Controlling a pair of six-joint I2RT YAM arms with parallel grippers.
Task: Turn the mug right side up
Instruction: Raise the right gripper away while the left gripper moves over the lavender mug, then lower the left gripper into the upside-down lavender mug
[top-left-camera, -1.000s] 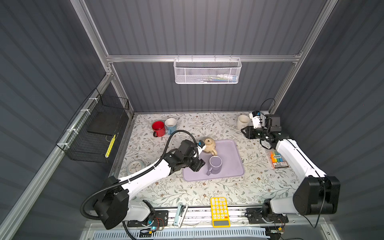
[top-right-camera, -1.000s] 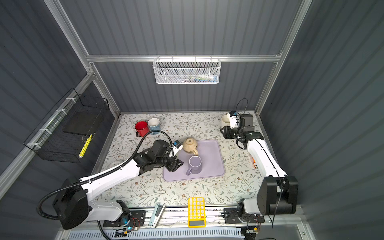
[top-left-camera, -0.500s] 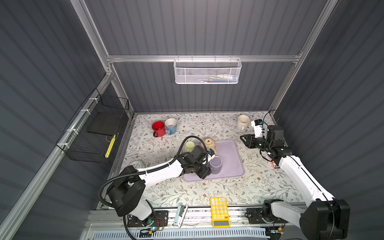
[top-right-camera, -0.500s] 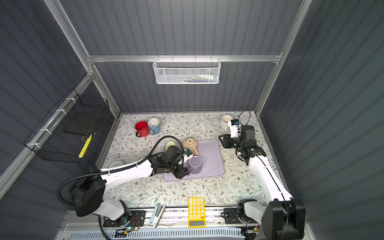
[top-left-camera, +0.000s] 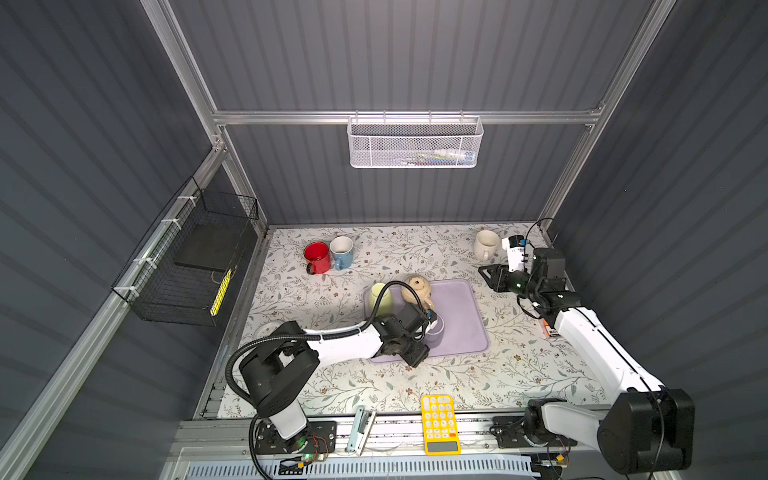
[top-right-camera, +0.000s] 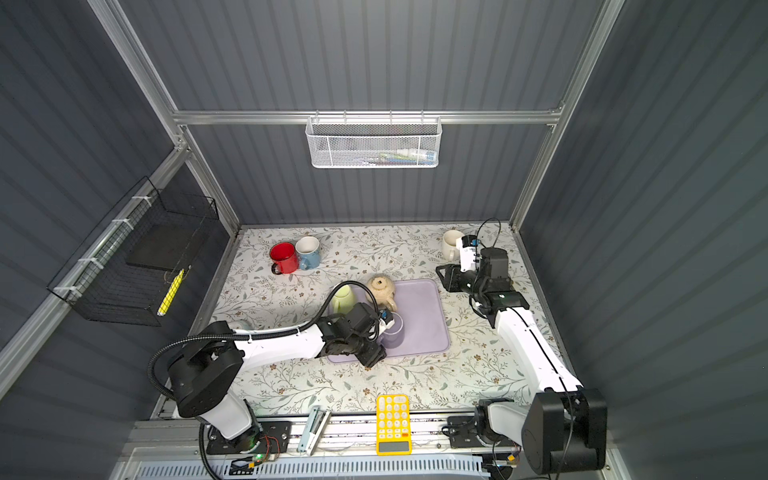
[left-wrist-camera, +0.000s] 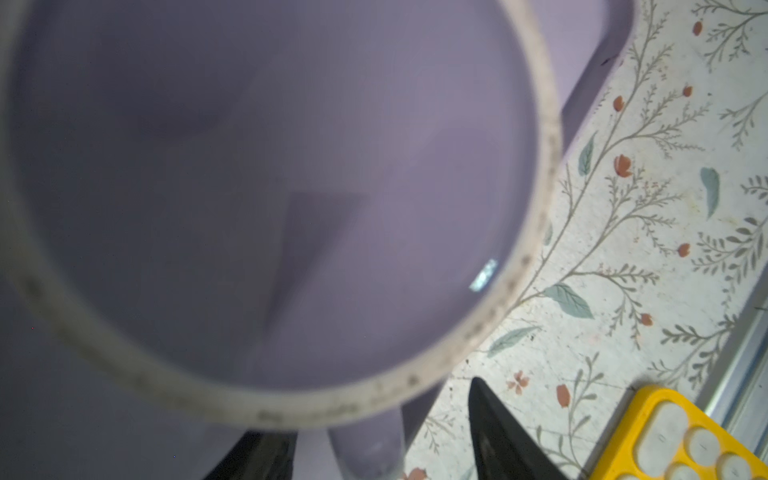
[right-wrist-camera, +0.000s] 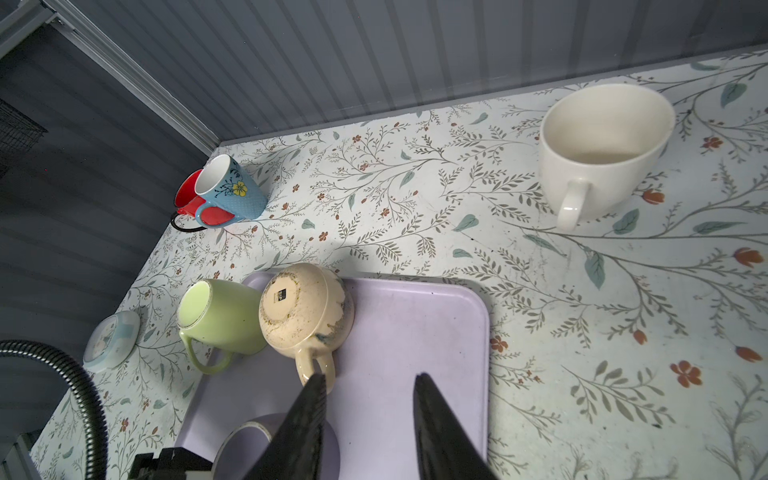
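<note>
A purple mug stands mouth up on the lilac tray. Its white rim fills the left wrist view. My left gripper is low at the mug's front left side. It is open, its fingers standing either side of the mug's handle with a gap showing. A beige mug and a green mug stand bottom up at the tray's far left corner. My right gripper hovers open and empty right of the tray.
A red mug and a blue mug stand upright at the back left, and a cream cup at the back right. A yellow calculator lies at the front edge. A small round white object sits at the left edge.
My left gripper has moved from beside the beige mug forward and down to the purple mug's handle. My right gripper has drawn back a little from the cream cup.
</note>
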